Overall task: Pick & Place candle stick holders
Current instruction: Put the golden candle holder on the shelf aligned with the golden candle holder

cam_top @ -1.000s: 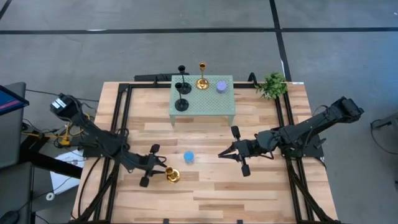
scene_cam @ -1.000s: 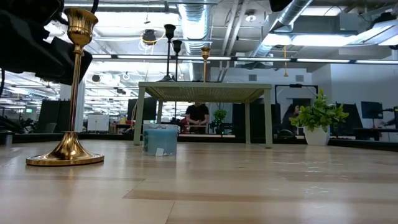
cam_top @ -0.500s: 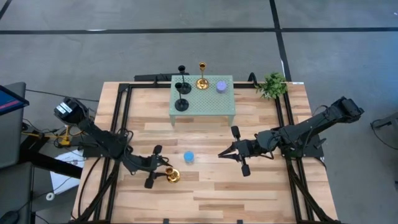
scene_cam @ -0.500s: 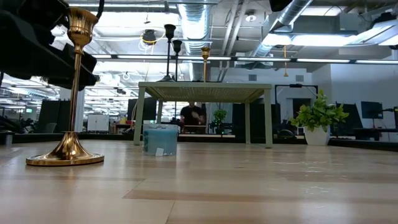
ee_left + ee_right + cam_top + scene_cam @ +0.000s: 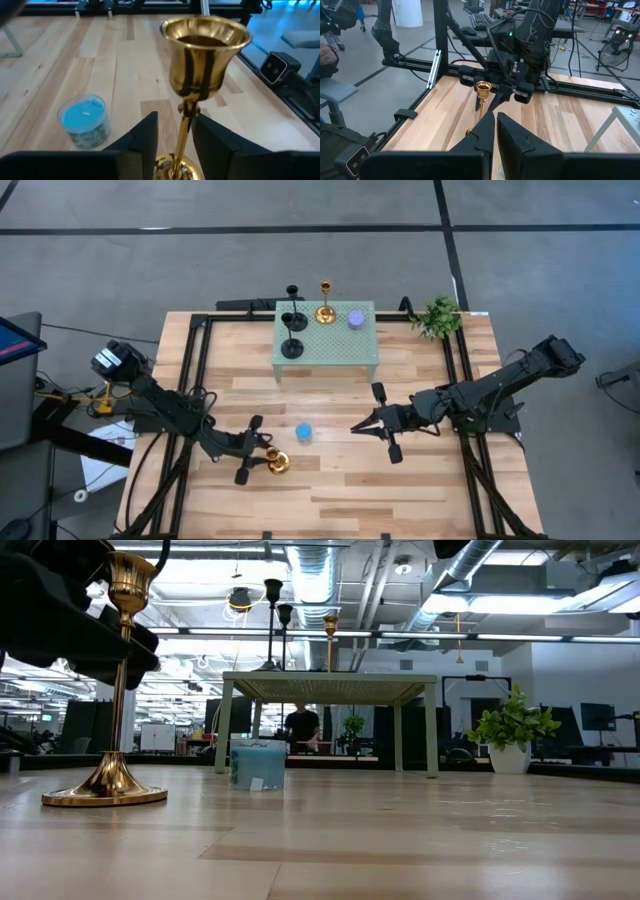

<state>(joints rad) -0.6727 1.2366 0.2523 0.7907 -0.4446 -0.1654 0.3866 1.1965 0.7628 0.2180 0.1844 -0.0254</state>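
Left gripper (image 5: 172, 145) sits at the front left of the table (image 5: 420, 490), and we see its two dark fingers (image 5: 147, 137) on either side of the slim stem of a gold candle stick holder (image 5: 200, 65) standing upright on its base; we cannot tell whether they clamp it. Just beside it stands a blue cylinder (image 5: 303, 432). Our right gripper (image 5: 358, 427) waits mid-table, pinched closed and empty.

1 gold candle holder (image 5: 278, 464) stands upright at lower centre-left; a blue one (image 5: 304, 432) sits beside it. 2 black holders (image 5: 292, 332), another gold holder (image 5: 324, 311) and a purple one (image 5: 355, 319) stand at upper centre.
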